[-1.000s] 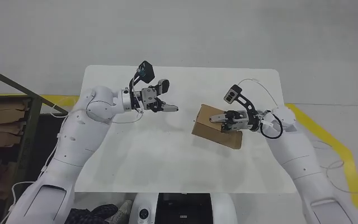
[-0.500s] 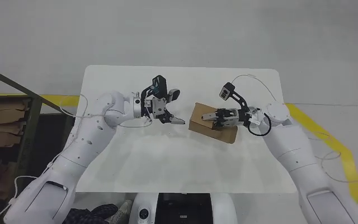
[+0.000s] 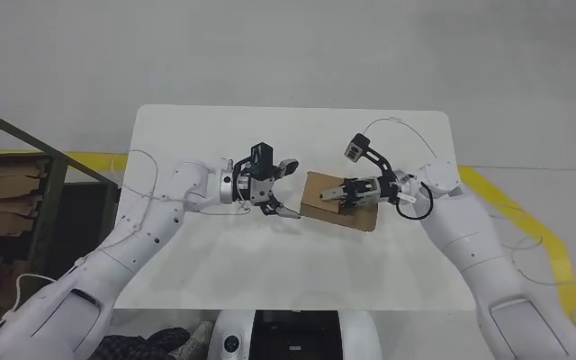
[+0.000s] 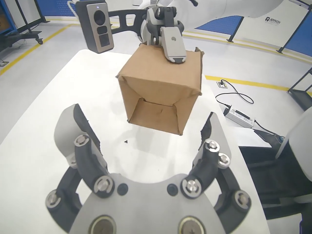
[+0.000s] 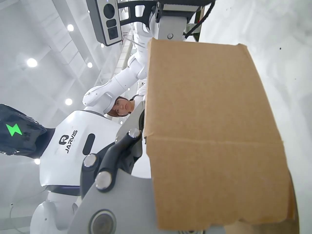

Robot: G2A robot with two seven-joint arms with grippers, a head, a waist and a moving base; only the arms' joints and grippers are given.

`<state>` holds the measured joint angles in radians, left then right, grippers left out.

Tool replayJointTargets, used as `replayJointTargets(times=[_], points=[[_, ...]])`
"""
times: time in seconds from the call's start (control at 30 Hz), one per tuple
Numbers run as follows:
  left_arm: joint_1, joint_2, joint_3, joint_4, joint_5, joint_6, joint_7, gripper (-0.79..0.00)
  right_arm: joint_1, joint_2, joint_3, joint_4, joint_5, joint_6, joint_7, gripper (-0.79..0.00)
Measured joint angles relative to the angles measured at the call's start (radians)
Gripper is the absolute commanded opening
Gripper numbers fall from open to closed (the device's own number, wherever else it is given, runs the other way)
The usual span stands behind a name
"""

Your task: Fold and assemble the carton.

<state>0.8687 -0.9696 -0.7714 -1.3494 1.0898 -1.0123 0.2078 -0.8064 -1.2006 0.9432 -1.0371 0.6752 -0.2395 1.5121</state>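
Brown cardboard is the centre of it. From above, the carton [image 3: 337, 203] is clamped in the right gripper [image 3: 346, 193]. Over the last second that arm has carried it leftward. The left gripper [image 3: 287, 190] has moved down and over a little, from near the carton to just beside it. Its fingers are spread wide and hold nothing, and the carton's end now lies right ahead of their tips. We judge this to be the approach for closing the end flaps. A rack [image 3: 22, 193] of flat cardboard stands far behind the left fingers, off the table.

In the left wrist view the carton's open end faces straight between the spread fingers [image 4: 73, 122]. It is lifted off the table, with its inner flaps partly folded in. One right finger [image 4: 173, 47] presses on the carton's upper wall. Its partner is hidden, so we take the grip as closed on that wall. Nothing stands between the left fingertips and the opening. A power brick [image 4: 240, 116] with its cable lies on the floor, well apart.

In the right wrist view the carton's side runs away from the finger [image 5: 132, 127] beside it, and the left gripper shows past its far end.
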Motion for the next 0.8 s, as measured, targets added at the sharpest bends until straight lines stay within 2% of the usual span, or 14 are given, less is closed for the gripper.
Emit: replayJointTargets(times=[0.37,0.8], points=[[-0.046,0.026,0.09,-0.002,0.011,0.0,0.096,0.0,0.01,-0.014,-0.035,-0.001,-0.017,-0.004,0.012,-0.785],[-0.103,0.031,0.193,0.011,-0.059,0.0,0.09,0.0,0.022,-0.024,-0.056,0.004,-0.034,-0.011,0.018,-0.785]])
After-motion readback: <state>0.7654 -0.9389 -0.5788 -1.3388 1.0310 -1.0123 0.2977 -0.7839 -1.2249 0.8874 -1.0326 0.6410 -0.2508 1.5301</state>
